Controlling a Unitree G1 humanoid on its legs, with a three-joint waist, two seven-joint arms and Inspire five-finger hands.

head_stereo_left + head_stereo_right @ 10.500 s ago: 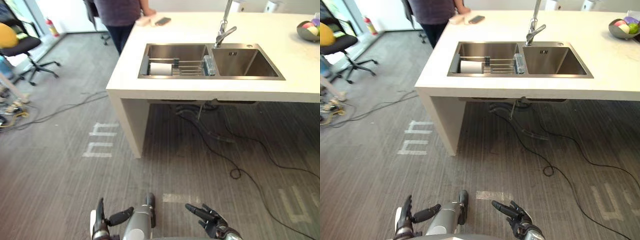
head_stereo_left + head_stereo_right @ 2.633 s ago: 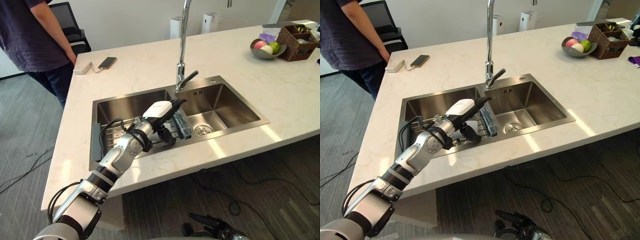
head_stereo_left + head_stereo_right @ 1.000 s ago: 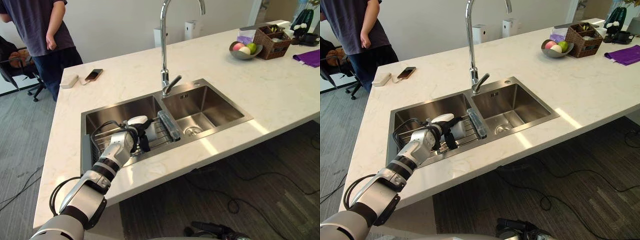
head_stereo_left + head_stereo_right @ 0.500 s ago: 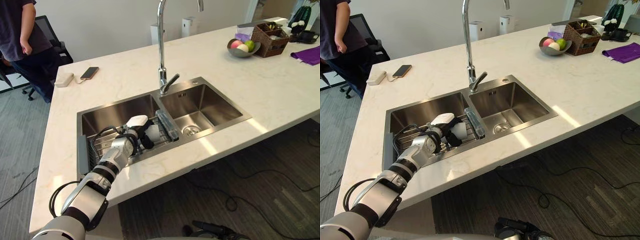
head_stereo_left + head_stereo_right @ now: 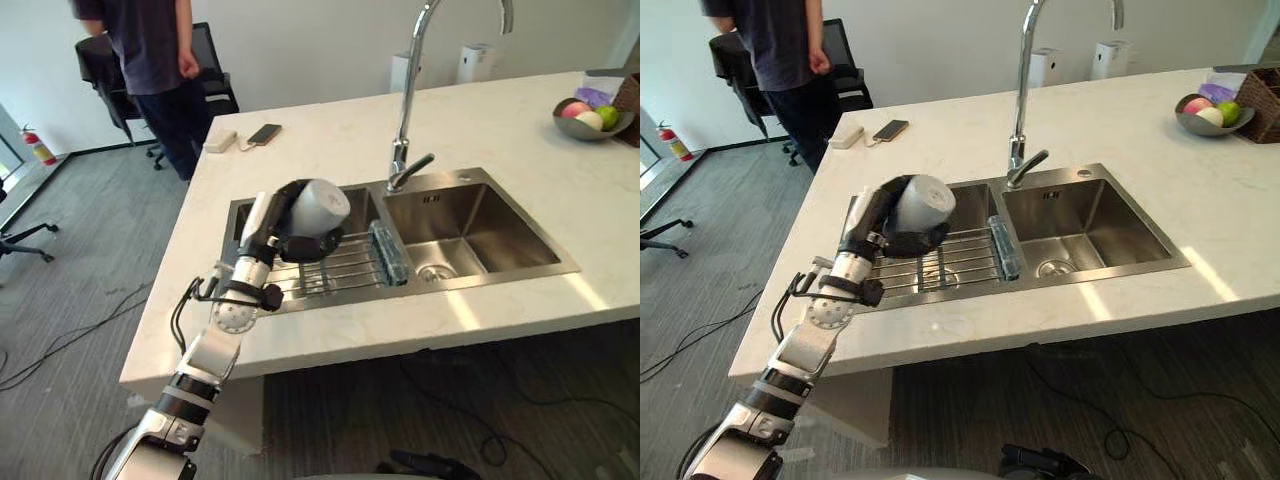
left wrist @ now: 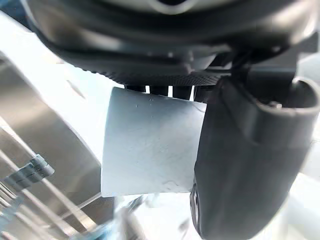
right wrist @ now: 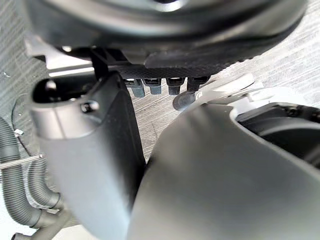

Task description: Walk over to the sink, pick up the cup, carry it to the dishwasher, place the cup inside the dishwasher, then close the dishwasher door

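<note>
A white cup (image 5: 322,204) hangs tilted above the left basin of the steel sink (image 5: 500,268), clear of the wire rack (image 5: 335,272). My left hand (image 5: 287,243) is shut on it, dark fingers wrapped round its side. The left wrist view has the cup (image 6: 150,145) pressed between the fingers and the thumb (image 6: 245,165). My right hand (image 5: 432,464) hangs low below the counter's front edge, fingers relaxed and holding nothing; its thumb (image 7: 85,165) stands over grey floor.
A tall faucet (image 5: 404,120) stands between the two basins. A phone (image 5: 264,133) and a white block lie at the counter's far left, where a person (image 5: 155,70) stands by an office chair. A fruit bowl (image 5: 592,118) sits far right.
My left hand has lifted the cup up out of the rack; it now hangs above the basin. The camera has shifted, and the person has moved along the counter's end.
</note>
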